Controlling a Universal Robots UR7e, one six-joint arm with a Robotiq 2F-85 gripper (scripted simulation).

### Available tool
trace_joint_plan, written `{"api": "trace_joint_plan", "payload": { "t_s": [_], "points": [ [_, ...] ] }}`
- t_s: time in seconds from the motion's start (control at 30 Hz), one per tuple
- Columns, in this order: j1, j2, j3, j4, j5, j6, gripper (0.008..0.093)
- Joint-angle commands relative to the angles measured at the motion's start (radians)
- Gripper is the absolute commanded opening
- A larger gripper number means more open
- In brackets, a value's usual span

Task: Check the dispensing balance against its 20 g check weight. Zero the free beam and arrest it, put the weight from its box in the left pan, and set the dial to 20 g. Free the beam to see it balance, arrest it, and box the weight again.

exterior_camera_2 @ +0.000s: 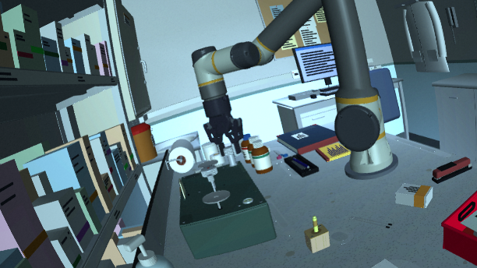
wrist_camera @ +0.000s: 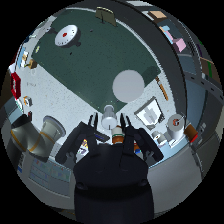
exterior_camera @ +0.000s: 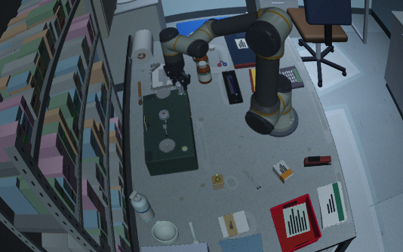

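The dispensing balance (exterior_camera: 169, 130) (exterior_camera_2: 224, 208) is a dark green box on the bench beside the shelving, with two round grey pans (wrist_camera: 128, 85) (exterior_camera_2: 216, 197) and a white dial with a red centre (wrist_camera: 65, 35) (exterior_camera: 163, 113). A small white knurled knob (wrist_camera: 109, 118) (exterior_camera_2: 232, 159) stands at the balance's far corner. My gripper (wrist_camera: 109, 119) (exterior_camera_2: 226, 149) (exterior_camera: 181, 86) is open around this knob and holds nothing. The check weight, a small yellow-topped piece, stands in its wooden box (exterior_camera_2: 316, 237) (exterior_camera: 217, 182) on the bench near the balance's other end.
The shelving's edge (exterior_camera_2: 156, 202) runs close along the balance's left side. Brown pill bottles (exterior_camera_2: 262, 157) (exterior_camera: 204, 71), a paper roll (exterior_camera_2: 181, 159) and a white tray (wrist_camera: 149, 115) crowd the bench right behind my gripper. A red tray (exterior_camera: 296, 222) sits at the near end.
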State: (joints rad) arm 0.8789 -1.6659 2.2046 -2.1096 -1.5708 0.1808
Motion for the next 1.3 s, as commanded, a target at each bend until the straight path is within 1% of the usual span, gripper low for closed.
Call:
{"api": "trace_joint_plan", "payload": {
  "t_s": [0.0, 0.33, 0.77, 0.93, 1.27],
  "points": [
    [0.0, 0.0, 0.0, 0.0, 0.0, 0.0, 0.058],
    [0.0, -0.01, -0.011, 0.019, 0.0, 0.0, 0.058],
    [0.0, -0.058, -0.079, 0.135, 0.0, 0.0, 0.058],
    [0.0, -0.069, -0.1, 0.168, 0.0, 0.0, 0.058],
    [0.0, -0.073, -0.108, 0.181, 0.0, 0.0, 0.058]
  ]
}}
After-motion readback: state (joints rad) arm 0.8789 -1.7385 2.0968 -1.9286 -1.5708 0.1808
